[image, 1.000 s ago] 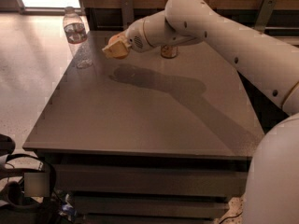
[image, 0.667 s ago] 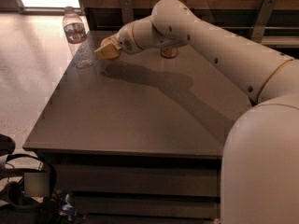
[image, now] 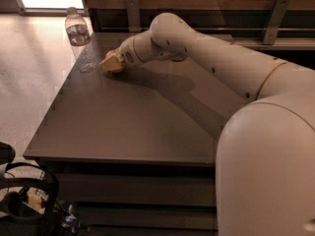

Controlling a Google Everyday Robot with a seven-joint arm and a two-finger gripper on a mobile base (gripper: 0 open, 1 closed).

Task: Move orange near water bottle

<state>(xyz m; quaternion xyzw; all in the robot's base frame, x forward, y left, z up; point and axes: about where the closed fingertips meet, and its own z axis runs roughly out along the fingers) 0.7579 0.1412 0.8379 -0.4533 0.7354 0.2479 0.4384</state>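
Note:
The water bottle [image: 78, 34], clear with a pale cap and a label band, stands at the table's far left corner. My gripper [image: 112, 63] is low over the table just right of the bottle's base. It is shut on a yellowish-orange round thing, the orange [image: 114, 65], which the tan fingers mostly cover. The arm reaches in from the right across the far part of the table.
The grey table [image: 123, 127] has its left edge close to the bottle and its front edge towards the camera. A wooden wall with metal brackets [image: 271, 14] runs behind it. Black gear [image: 22, 200] lies on the floor at lower left.
The gripper has moved left and down with its load, from just above the back left of the table to right beside the bottle's base. The bottle has not moved.

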